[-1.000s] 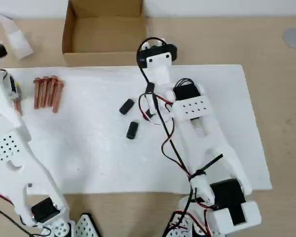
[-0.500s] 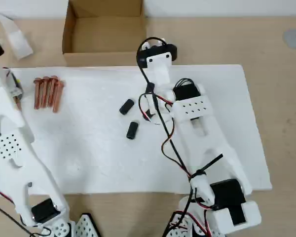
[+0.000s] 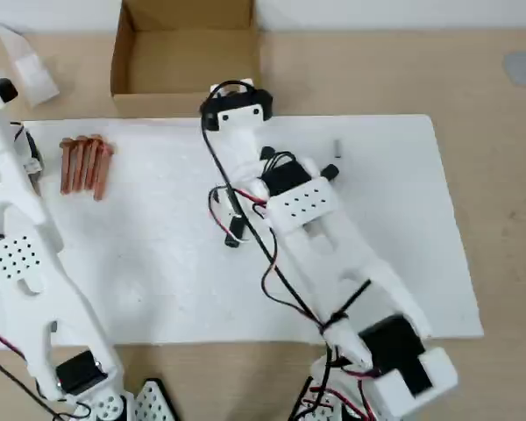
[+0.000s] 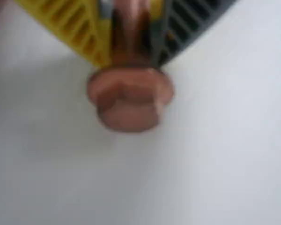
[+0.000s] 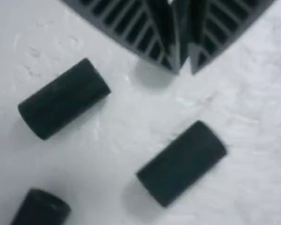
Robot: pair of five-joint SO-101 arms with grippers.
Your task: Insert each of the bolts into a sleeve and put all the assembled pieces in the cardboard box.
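Underneath everything, a wooden table (image 3: pixel 491 132) carries a white foam sheet (image 3: pixel 158 272) that takes up most of the high view. The right arm (image 3: pixel 307 206) stretches over the middle of the sheet, and the left arm (image 3: pixel 17 254) runs along its left edge. An open cardboard box (image 3: pixel 118 53) sits on the table just beyond the sheet's far edge.

A cluster of copper bolts (image 3: pixel 83 164) lies side by side near the sheet's far left corner. The left gripper (image 4: pixel 131 56) is clamped on one bolt (image 4: pixel 129 98), with the head sticking out past the fingertips above the foam.

The right gripper (image 5: pixel 180 63) has its fingers pressed together with nothing between them. It hangs over three black sleeves lying apart on their sides: one (image 5: pixel 63 98), another (image 5: pixel 181 157) and a third (image 5: pixel 37 208).
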